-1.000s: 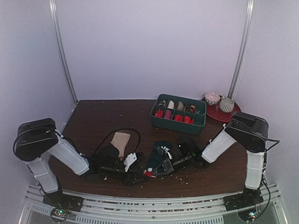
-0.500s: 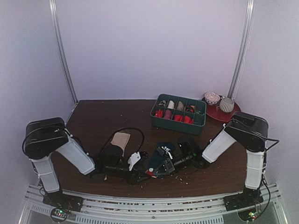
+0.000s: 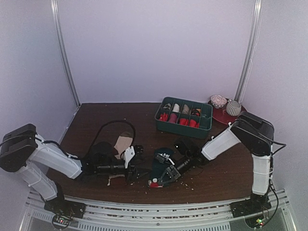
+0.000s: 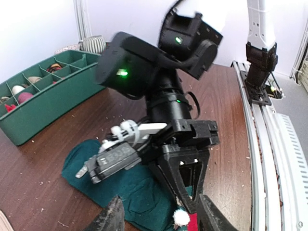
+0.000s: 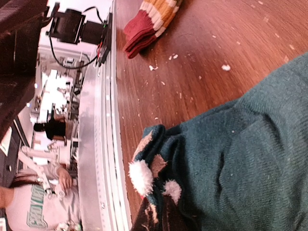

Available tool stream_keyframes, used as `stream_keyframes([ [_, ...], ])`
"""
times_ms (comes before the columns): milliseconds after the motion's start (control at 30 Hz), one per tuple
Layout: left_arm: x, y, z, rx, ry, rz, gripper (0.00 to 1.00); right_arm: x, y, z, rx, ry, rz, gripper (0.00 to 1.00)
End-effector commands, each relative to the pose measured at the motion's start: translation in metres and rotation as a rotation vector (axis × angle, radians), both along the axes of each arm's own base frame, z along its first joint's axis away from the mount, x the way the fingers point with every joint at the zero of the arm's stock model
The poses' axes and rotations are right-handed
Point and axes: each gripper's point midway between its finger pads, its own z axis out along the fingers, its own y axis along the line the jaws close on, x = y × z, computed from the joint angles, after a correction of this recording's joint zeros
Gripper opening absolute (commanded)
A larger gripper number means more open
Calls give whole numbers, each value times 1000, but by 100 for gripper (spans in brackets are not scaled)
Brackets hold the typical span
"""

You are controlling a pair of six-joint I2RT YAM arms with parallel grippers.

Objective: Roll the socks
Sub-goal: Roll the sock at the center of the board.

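Observation:
The dark teal sock (image 3: 161, 161) lies flat on the table, its near end bunched, with white pompoms and a red patch. My right gripper (image 3: 158, 180) is shut on that near end; the left wrist view shows its fingers (image 4: 187, 192) pinched together on the sock (image 4: 120, 187). In the right wrist view the teal sock (image 5: 240, 163) fills the right side above my right gripper (image 5: 163, 219). My left gripper (image 3: 137, 171) is open and empty just left of the sock's near end, its fingertips (image 4: 113, 216) apart. The beige striped sock (image 3: 124, 143) lies behind the left gripper; its striped end (image 5: 151, 19) shows.
A green divided tray (image 3: 208, 120) with rolled bundles stands at the back right, also in the left wrist view (image 4: 43, 103). A red plate (image 3: 226, 118) with two balls is beside it. The table's front rail (image 5: 103, 144) runs close to the sock's near end.
My left arm has dropped low and stretched out, its gripper moving slightly away from the front edge and left, away from the teal sock. My right forearm has shifted left, still holding the sock's near end.

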Motion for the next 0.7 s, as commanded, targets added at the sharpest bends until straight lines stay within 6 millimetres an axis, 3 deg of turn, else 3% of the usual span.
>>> stream_keyframes([
  [0, -17, -9, -21, 50, 66, -107, 50, -24, -45, -69, -255, 20, 114, 0],
  [167, -35, -12, -48, 97, 131, -153, 49, -11, -45, -70, -249, 15, 106, 0],
  [667, -27, -28, -93, 163, 172, -129, 49, -14, -51, -72, -268, 34, 89, 0],
])
